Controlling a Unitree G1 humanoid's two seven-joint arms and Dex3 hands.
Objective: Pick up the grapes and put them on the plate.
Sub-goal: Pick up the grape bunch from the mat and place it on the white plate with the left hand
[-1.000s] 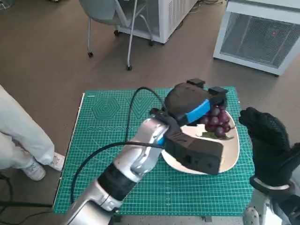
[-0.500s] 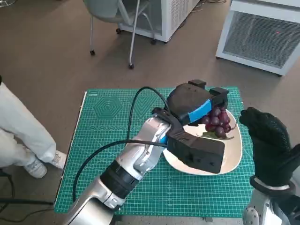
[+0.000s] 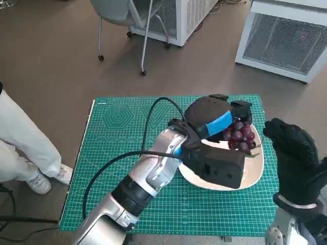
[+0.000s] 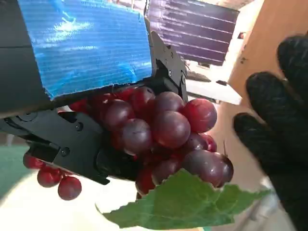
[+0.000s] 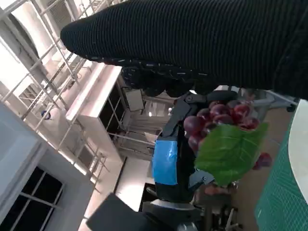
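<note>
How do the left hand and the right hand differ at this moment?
The left hand has blue tape over its back; the right hand wears a black knitted glove. The left hand holds the grapes above the plate; the right hand holds nothing, its fingers apart beside the plate. Both are black.

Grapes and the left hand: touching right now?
Touching. In the left wrist view the grapes sit pressed against the left hand, tucked under its blue-taped back and against its black fingers.

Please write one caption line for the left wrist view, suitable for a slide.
The blue-taped left hand holds the red grapes with a green leaf, while the gloved right hand waits beside them.
</note>
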